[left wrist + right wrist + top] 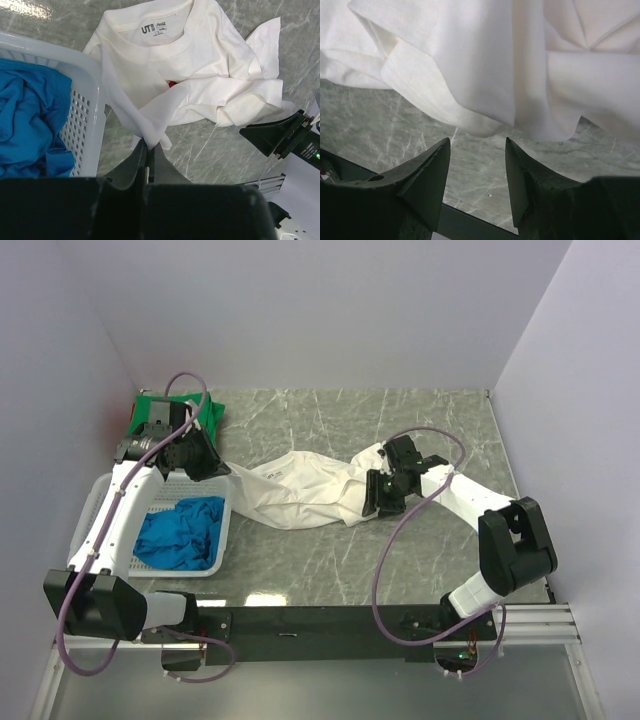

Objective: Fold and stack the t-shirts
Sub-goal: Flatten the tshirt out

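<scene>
Left wrist: pinches a white shirt (200, 75) edge in the clamped left gripper (147, 150), cloth spread toward 12 o'clock, basket (90, 115) at 9. Right wrist: holds the right gripper (477, 142) parted, empty, shirt hem at 12.

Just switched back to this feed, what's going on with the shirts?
The left gripper is shut on an edge of the white shirt, which lies crumpled on the table. The right gripper is open at its other end, holding nothing. A blue shirt sits in the basket; a green shirt lies at the far left corner.
</scene>
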`<state>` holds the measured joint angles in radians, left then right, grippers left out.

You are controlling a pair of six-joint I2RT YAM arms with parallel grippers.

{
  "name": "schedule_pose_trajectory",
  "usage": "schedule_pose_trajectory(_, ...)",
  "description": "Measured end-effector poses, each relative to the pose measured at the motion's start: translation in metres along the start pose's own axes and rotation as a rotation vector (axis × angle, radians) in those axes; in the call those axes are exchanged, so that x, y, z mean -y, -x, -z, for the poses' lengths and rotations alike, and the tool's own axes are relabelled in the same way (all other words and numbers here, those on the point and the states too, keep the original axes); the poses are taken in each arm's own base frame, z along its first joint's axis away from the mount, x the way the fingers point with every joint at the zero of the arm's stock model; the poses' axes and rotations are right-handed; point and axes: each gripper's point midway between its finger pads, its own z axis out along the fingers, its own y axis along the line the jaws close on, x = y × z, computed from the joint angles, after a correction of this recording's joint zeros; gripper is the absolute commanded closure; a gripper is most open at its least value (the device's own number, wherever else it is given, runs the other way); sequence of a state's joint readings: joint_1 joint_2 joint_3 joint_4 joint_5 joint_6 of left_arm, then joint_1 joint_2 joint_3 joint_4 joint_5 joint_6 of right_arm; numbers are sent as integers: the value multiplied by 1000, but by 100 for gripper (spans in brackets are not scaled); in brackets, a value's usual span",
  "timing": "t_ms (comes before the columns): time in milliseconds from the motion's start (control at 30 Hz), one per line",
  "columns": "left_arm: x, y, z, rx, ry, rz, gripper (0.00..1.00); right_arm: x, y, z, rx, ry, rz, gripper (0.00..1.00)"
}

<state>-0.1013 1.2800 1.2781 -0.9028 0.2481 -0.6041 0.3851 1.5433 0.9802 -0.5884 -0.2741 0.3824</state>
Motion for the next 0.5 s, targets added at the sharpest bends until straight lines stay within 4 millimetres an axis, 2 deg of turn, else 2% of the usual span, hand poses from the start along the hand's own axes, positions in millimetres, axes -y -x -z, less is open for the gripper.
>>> schedule_pose_trajectory(400,-2,-1,0,-1,12,4,99,-8,11,-6,31,53,17,45)
schedule_pose_trajectory(500,-3,-2,-1,-5,14,5,99,-11,12,-6,33,70,20,49)
